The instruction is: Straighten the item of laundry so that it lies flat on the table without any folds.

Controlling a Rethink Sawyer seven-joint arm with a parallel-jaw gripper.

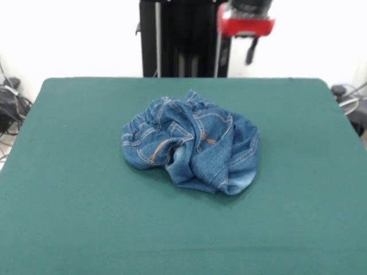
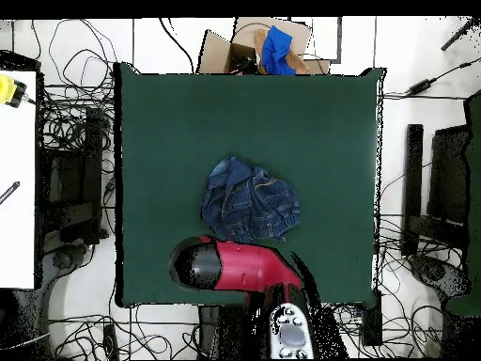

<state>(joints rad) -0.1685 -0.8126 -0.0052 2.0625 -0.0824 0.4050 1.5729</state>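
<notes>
The item of laundry point(image 1: 192, 143), a small pair of blue jeans with orange stitching, lies crumpled in a rounded heap near the middle of the green table point(image 1: 69, 172). Folds overlap and its gathered waistband faces the far side. In the overhead view the jeans point(image 2: 249, 200) sit just above the red and black end of the arm point(image 2: 225, 266), which hovers over the table's point(image 2: 188, 122) lower edge. In the front view the arm's red head point(image 1: 245, 23) shows at the top, behind and above the jeans. The gripper itself shows there below the head, pointing down, apart from the cloth.
A cardboard box point(image 2: 249, 52) holding blue cloth stands beyond the table's top edge in the overhead view. Cables cover the floor all round. A white desk point(image 2: 17, 179) is at the left and dark equipment point(image 2: 442, 188) at the right.
</notes>
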